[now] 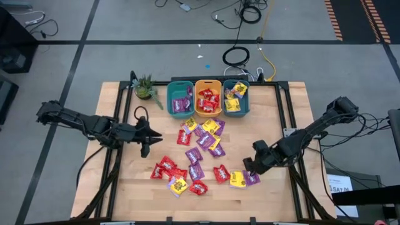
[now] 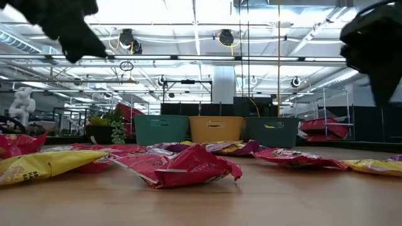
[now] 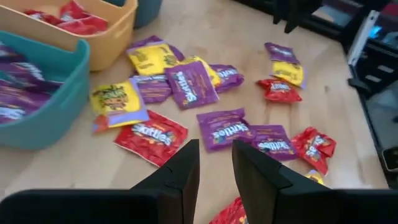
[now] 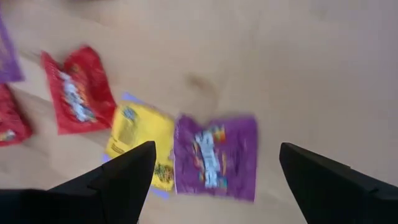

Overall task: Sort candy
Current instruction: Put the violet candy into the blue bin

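Observation:
Candy packets in red, purple and yellow lie loose on the wooden table, one group in the middle (image 1: 203, 139) and one nearer the front (image 1: 178, 175). My right gripper (image 1: 250, 165) hangs open over a purple packet (image 4: 216, 155), which lies flat beside a yellow one (image 4: 140, 140), a finger standing on either side above it. A red packet (image 4: 78, 90) lies close by. My left gripper (image 1: 150, 142) is above the table's left part. Its fingers (image 3: 186, 162) are open a little, with nothing between them, and point toward the middle group (image 3: 186, 87).
Three bins stand in a row at the far edge: a teal one (image 1: 180, 99) with purple packets, an orange one (image 1: 208, 97) with red, a teal one (image 1: 236, 97) with yellow. A small potted plant (image 1: 145, 89) stands left of them. Bare wood lies at the front right.

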{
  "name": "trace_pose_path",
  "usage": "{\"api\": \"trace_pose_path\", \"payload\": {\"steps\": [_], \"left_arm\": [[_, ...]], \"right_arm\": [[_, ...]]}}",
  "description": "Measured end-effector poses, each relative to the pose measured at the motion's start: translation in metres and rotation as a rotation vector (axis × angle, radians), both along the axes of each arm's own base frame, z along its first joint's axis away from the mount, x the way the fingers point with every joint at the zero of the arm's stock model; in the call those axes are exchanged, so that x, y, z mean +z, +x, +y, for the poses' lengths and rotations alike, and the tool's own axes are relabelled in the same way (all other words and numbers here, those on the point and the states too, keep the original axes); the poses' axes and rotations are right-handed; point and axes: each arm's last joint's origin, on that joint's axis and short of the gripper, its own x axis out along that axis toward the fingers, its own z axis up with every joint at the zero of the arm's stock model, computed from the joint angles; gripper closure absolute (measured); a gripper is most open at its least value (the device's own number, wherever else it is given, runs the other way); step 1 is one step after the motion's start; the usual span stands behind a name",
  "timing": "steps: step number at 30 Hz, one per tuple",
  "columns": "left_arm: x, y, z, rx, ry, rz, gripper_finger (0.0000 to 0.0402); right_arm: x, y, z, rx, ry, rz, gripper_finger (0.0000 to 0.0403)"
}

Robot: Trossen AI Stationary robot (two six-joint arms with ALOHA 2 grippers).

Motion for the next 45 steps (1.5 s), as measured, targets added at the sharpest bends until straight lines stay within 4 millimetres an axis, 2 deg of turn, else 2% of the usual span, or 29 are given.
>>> {"api": "trace_pose_path", "payload": {"steps": [4,8,12,15,17,20,26,28,29,31,36,41,45], "left_arm": [[-0.023,-0.004,0.001,-0.003,-0.02,-0.048,0.0297],[-0.037,-0.007,0.002,-0.006,-0.022,-0.049,0.0297],[-0.041,-0.009,0.002,-0.026,0.014,-0.037,0.0297],[-0.039,-0.009,0.002,-0.069,0.084,-0.055,0.0297],[-0.037,-0.01,0.003,-0.091,0.124,-0.074,0.0297],[-0.034,-0.013,0.004,-0.099,0.154,-0.096,0.0297],[-0.033,-0.027,0.007,-0.136,0.183,-0.083,0.0297],[-0.031,-0.033,0.01,-0.126,0.194,-0.088,0.0297],[-0.03,-0.036,0.011,-0.114,0.198,-0.098,0.0297],[-0.028,-0.043,0.013,-0.111,0.208,-0.12,0.0297],[-0.022,-0.055,0.017,-0.109,0.208,-0.197,0.0297],[-0.019,-0.061,0.018,-0.103,0.198,-0.237,0.0297],[-0.021,-0.061,0.018,-0.103,0.198,-0.223,0.0297]], "right_arm": [[-0.02,0.007,0.019,-0.055,0.071,0.068,0.0067],[-0.045,0.018,0.033,-0.126,0.077,0.152,0.0067],[-0.064,0.028,0.039,-0.164,0.034,0.257,0.0068],[-0.069,0.033,0.04,-0.192,0.017,0.311,0.0084],[-0.067,0.035,0.04,-0.221,-0.01,0.331,0.0108],[-0.062,0.037,0.038,-0.247,-0.045,0.366,0.0167],[-0.053,0.045,0.034,-0.275,-0.044,0.37,0.0334],[-0.047,0.051,0.034,-0.275,-0.055,0.353,0.038],[-0.043,0.053,0.033,-0.277,-0.085,0.348,0.039],[-0.031,0.058,0.031,-0.298,-0.155,0.337,0.039],[0.018,0.081,0.019,-0.327,-0.343,0.224,0.0391],[0.073,0.121,-0.016,-0.22,-0.608,-0.011,0.0399],[0.11,0.157,-0.065,-0.064,-0.762,-0.119,0.04]]}}
